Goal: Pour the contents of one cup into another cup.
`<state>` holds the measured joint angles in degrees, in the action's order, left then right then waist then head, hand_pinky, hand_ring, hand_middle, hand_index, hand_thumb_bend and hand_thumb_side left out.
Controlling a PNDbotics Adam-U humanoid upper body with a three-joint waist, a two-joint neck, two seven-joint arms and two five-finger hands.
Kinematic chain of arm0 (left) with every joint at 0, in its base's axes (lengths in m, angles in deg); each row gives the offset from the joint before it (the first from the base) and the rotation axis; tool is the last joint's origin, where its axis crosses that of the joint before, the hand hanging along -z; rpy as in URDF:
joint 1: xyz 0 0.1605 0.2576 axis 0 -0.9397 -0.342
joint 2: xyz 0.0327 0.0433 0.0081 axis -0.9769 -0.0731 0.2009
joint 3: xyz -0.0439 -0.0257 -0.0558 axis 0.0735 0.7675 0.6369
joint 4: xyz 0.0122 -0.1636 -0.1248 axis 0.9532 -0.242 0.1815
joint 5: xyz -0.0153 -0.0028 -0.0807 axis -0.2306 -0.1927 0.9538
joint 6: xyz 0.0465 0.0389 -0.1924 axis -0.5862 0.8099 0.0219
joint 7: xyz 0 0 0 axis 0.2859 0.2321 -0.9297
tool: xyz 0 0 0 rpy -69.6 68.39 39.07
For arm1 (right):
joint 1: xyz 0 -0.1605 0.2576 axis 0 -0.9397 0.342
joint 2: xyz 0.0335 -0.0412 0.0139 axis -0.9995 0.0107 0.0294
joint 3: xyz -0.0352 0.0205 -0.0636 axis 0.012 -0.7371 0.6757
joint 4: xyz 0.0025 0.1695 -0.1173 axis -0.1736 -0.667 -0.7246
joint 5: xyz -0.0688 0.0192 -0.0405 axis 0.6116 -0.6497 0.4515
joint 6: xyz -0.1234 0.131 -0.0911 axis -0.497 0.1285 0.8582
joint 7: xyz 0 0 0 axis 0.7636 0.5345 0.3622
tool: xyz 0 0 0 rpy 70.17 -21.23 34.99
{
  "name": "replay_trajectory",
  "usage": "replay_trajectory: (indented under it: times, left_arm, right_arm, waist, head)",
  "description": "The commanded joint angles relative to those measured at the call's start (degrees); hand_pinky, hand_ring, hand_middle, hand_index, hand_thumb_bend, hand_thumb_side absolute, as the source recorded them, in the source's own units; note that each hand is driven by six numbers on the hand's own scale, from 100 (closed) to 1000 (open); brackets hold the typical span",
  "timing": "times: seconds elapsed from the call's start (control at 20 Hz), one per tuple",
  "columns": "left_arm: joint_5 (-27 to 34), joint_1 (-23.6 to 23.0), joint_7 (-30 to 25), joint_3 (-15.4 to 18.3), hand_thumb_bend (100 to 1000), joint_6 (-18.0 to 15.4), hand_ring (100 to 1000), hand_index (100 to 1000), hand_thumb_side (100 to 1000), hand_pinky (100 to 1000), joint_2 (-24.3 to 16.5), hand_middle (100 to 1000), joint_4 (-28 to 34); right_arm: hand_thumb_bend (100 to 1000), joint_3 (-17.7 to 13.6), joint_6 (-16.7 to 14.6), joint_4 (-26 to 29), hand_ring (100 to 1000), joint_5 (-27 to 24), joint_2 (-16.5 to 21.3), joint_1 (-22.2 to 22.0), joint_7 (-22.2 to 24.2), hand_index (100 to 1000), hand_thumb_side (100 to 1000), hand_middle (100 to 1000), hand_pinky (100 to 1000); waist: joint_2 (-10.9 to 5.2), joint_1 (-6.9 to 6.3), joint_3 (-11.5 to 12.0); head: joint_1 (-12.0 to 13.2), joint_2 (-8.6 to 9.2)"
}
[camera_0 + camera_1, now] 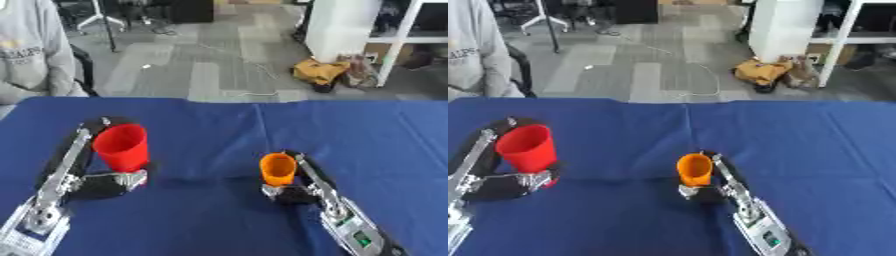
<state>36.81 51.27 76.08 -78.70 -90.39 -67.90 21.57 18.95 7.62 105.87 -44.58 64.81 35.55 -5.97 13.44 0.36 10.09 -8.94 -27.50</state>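
Note:
A tall red cup (122, 147) is held upright above the left of the blue table (219, 220). My left hand (101, 184) is curled round its base, thumb in front and fingers behind it. A smaller orange cup (278, 169) is upright near the middle. My right hand (297, 194) grips it low from the right side. The two cups are well apart. I cannot see what either cup holds, or whether the orange one is lifted off the cloth.
The table's far edge (227, 100) runs across the upper part of the view. Beyond it lie grey floor, a yellow-brown bag (319, 71) and a white shelf unit (394, 35). Blue cloth lies between the two cups.

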Motion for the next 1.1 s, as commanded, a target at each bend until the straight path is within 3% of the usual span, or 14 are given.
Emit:
replay_trajectory:
  times: [0.05, 0.7, 1.1]
  left_arm:
    - [0.16, 1.06, 0.24, 0.35, 589, -0.06, 343, 696, 100, 396, -0.30, 359, 1.54]
    - [0.05, -0.14, -0.22, 1.83, 608, 0.63, 326, 680, 100, 347, -1.68, 344, 4.55]
    - [0.68, 2.68, -2.62, 1.69, 613, 2.22, 327, 683, 100, 339, -6.24, 344, 6.49]
  right_arm:
    - [262, -0.35, 0.20, 0.57, 442, -0.72, 0.38, 1.14, -1.20, 570, 100, 414, 453]
    - [232, -0.47, 1.43, 6.35, 413, -2.30, 2.07, 1.17, -4.33, 537, 100, 383, 431]
    - [234, 4.98, 2.21, 14.45, 417, -4.89, 2.81, 0.30, 0.94, 538, 100, 386, 434]
  waist:
    - [-0.87, -0.10, 0.06]
    - [-1.80, 0.03, -0.28]
    - [-2.61, -0.08, -0.53]
  head:
    - [-0.21, 0.99]
    - [0.07, 0.99]
    - [0.46, 0.43]
